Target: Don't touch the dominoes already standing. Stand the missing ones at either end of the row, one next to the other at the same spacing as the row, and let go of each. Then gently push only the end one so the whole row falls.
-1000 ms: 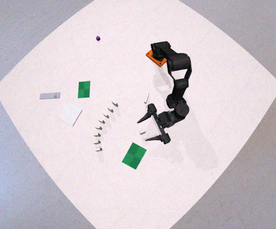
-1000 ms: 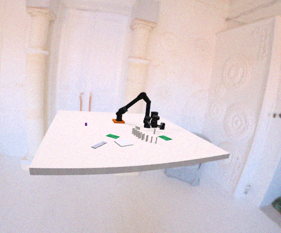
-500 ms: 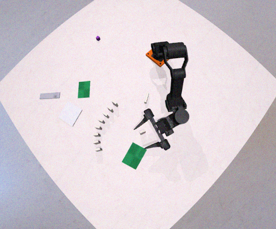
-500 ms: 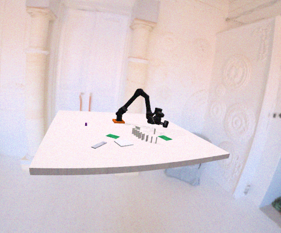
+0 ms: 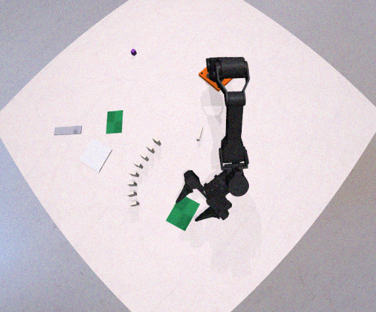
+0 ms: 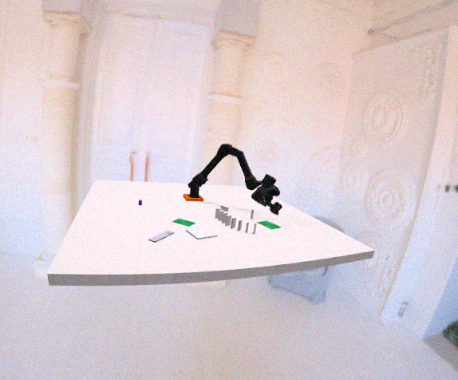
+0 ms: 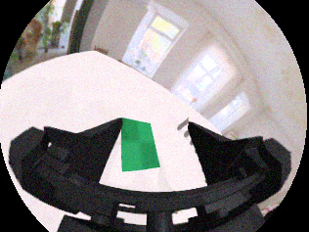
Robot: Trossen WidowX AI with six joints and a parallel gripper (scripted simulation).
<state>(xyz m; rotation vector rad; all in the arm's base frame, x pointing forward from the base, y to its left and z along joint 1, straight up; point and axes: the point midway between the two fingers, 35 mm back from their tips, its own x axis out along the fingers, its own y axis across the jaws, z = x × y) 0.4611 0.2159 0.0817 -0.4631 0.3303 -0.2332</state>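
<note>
Several grey dominoes (image 5: 133,183) (image 6: 233,223) stand in a curved row. In the wrist view, part of the row (image 7: 184,124) shows beside the right fingertip. One loose domino (image 6: 252,213) stands upright apart from the row in the exterior view; the arm seems to hide it in the top view. Another domino (image 5: 200,133) (image 6: 223,208) lies on its side between the row and the arm. My gripper (image 5: 186,211) (image 7: 155,122) is wide open and empty, raised above the table by the near green patch, away from the row.
One green patch (image 5: 183,213) (image 6: 269,224) (image 7: 140,146) lies below the gripper, another green patch (image 5: 114,121) (image 6: 183,222) beyond the row. A white square (image 5: 95,156) (image 6: 200,233), a grey bar (image 5: 67,130) (image 6: 160,235) and a small purple object (image 5: 133,52) (image 6: 140,202) lie farther off.
</note>
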